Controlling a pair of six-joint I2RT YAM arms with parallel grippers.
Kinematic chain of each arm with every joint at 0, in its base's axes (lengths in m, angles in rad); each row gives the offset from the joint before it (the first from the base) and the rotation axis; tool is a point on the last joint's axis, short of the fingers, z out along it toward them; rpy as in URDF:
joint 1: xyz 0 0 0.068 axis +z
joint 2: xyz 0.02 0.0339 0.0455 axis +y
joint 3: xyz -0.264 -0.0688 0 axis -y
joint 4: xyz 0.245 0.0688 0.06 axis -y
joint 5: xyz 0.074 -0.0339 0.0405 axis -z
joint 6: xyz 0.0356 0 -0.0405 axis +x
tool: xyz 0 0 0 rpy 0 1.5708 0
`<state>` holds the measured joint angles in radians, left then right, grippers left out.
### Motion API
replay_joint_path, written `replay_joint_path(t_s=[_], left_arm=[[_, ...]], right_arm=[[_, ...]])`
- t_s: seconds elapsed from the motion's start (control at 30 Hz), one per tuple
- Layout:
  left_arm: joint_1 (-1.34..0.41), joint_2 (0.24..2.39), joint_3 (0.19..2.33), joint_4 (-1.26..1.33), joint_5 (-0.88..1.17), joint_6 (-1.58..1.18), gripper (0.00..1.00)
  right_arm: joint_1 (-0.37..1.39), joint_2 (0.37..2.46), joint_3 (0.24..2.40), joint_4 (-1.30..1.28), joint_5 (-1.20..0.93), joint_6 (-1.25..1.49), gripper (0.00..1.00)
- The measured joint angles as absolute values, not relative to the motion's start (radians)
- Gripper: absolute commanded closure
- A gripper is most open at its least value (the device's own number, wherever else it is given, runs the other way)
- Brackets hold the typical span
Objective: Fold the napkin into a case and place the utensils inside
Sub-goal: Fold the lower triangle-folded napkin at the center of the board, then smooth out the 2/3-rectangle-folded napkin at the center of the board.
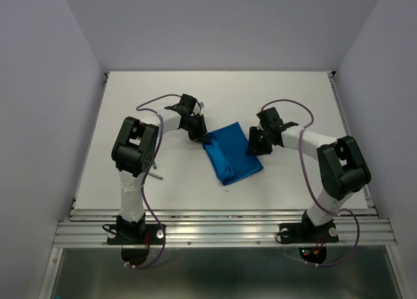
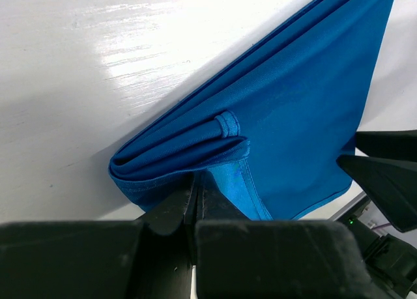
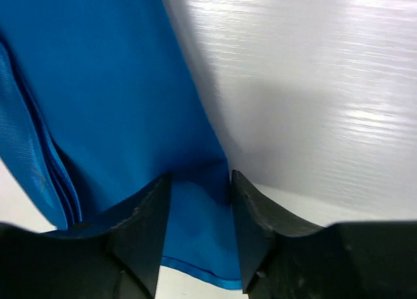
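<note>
The napkin (image 1: 232, 154) runs lengthwise far to near; the left gripper (image 2: 197, 182) pinches its far-left corner, and the right gripper (image 3: 199, 182), half open, straddles its right edge.

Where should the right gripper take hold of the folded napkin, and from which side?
Grip the napkin at its far right edge, from the right: the thin layered hem there fits between open fingers, and the left gripper pins the opposite corner.

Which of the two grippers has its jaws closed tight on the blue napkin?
The left gripper: its jaws are pressed together on an edge of the blue napkin. The right gripper has its jaws apart, with cloth between them.
</note>
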<state>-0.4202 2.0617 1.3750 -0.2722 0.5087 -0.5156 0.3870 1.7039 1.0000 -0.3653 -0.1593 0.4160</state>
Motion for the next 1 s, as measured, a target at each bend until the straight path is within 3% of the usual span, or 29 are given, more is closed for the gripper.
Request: replay_joint_path(t_s=[0.3,0.4,0.5,1.0], left_arm=[[-0.427,2.062,1.375,-0.269,0.508,-0.517,0.94],[-0.427,2.062,1.375,-0.269,0.508,-0.518,0.94],[-0.429,2.062,1.375,-0.269,0.508,-0.518,0.94],[-0.431,2.062,1.375,-0.270,0.508,-0.518,0.94]], right_arm=[[0.394,1.663,1.093,-0.431,-0.131,0.419,0.48],[0.439,1.649,1.119,-0.439,-0.139,0.427,0.36],[0.486,1.644,1.129,-0.433,-0.176,0.444,0.33],[0.546,1.872,1.209,-0.321,-0.391,0.482,0.36]])
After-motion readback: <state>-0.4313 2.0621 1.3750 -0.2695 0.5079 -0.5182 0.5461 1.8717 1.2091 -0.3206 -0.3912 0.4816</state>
